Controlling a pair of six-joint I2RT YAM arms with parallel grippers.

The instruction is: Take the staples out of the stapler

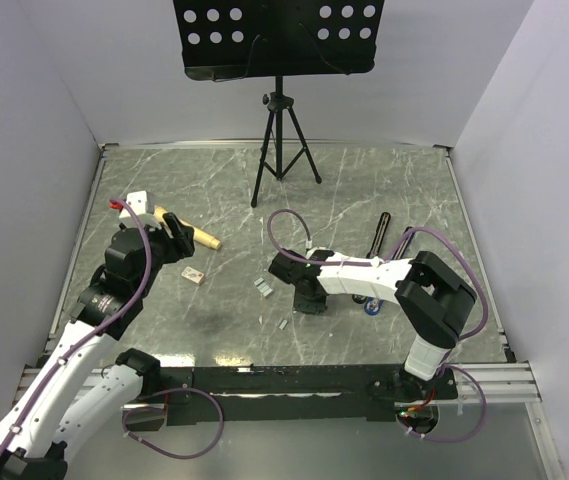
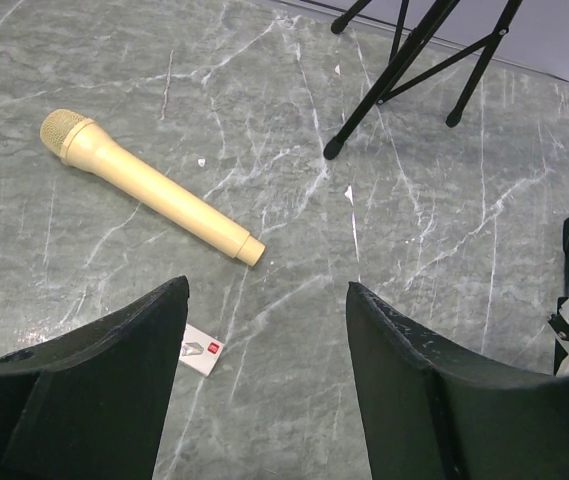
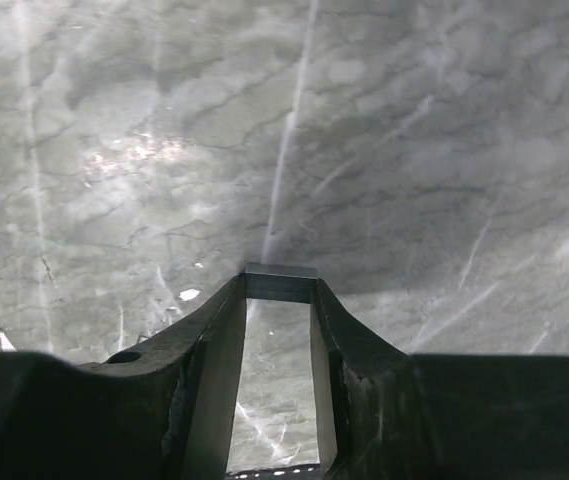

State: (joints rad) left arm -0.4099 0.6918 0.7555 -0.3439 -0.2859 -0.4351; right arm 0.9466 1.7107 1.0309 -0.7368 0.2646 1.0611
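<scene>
In the left wrist view, a cream microphone (image 2: 154,190) lay upper left, a small box below it, and a tripod (image 2: 404,60) stood upper right.

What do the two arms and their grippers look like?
Both alike: the left arm and right arm have white shells with black joint housings, a purple cable looping along each. The fingers are matte black, broad and tapering; no markings visible.

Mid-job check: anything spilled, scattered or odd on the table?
Yes. Loose grey bits lie apart on the table beside the right gripper: a pair to its left, a smaller bit nearer the bases. They could be stapler parts or staples; I cannot tell. The gripper itself pinches another grey piece.
</scene>
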